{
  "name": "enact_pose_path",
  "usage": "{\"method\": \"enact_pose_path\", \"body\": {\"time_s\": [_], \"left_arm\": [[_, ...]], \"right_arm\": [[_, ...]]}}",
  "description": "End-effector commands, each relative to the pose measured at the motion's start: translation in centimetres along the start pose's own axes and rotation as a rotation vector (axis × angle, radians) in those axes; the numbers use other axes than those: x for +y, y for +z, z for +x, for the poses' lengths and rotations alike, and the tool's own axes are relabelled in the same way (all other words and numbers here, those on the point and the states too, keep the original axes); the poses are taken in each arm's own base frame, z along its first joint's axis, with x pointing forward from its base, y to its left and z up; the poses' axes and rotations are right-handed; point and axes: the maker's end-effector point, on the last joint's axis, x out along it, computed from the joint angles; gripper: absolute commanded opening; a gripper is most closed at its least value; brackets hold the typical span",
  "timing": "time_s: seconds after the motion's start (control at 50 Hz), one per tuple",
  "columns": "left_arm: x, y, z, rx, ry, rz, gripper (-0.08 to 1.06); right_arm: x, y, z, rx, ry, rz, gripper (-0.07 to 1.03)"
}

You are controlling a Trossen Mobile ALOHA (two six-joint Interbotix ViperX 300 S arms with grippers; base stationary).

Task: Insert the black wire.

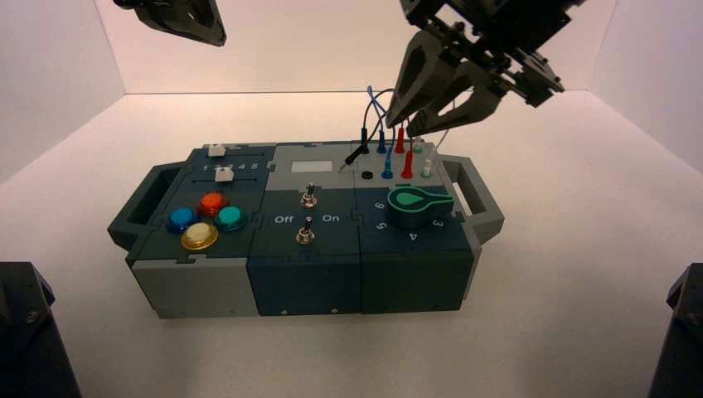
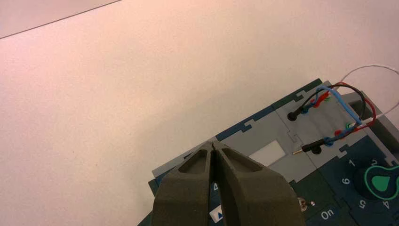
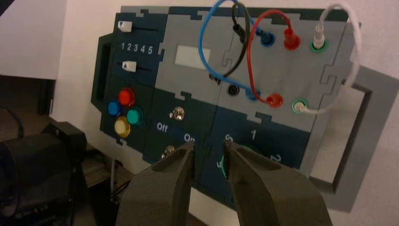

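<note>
The black wire [image 3: 243, 51] loops above the box's grey socket panel [image 1: 319, 153]. One of its plugs stands in the back-row socket [image 3: 241, 30]. The other plug [image 1: 355, 155] lies loose on the panel, silver pin [image 2: 296, 152] bare, beside the empty black socket [image 3: 232, 89]. My right gripper [image 1: 406, 126] hangs open above the wires, and nothing is between its fingers [image 3: 176, 160]. The left gripper [image 2: 214, 145] is shut, empty, and held high over the box's far left [image 1: 178, 21].
Blue [image 3: 203, 52], red [image 3: 252, 61] and white [image 3: 350, 52] wires are plugged in beside the black one. A green knob [image 1: 419, 205], two toggle switches [image 1: 308, 197], coloured buttons [image 1: 203, 220] and two sliders [image 1: 222, 174] fill the box top. Handles stick out at both ends.
</note>
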Motion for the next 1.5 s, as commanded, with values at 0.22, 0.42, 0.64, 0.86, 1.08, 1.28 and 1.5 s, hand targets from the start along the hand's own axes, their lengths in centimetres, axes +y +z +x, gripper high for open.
{"method": "enact_pose_path", "body": {"time_s": [0.22,0.42,0.64,0.86,1.08,1.28,1.5], "left_arm": [[-0.1,1.4,-0.5,-0.043,-0.003,0.006,-0.03],[-0.1,1.4,-0.5,-0.043,-0.003,0.007,-0.03],[-0.1,1.4,-0.5,-0.043,-0.003,0.01,-0.03],[-0.1,1.4,-0.5,-0.043,-0.002,0.013,-0.03],[-0.1,1.4,-0.5,-0.044,-0.002,0.016,-0.03],[-0.1,1.4,-0.5,-0.044,-0.001,0.018,-0.03],[-0.1,1.4,-0.5,-0.043,-0.002,0.021,-0.03]], "right_arm": [[1.2,1.9,1.1,-0.008,0.005,-0.001,0.4],[0.6,1.7,2.7,0.029,-0.022,0.018,0.4],[0.5,1.9,3.7,0.046,-0.035,0.022,0.4],[0.7,2.5,4.1,0.039,-0.036,0.024,0.4],[0.5,2.9,4.8,0.028,-0.046,0.034,0.4],[0.0,3.4,5.1,-0.011,-0.056,0.051,0.41],[0.7,3.4,5.4,-0.034,-0.049,0.034,0.41]]}}
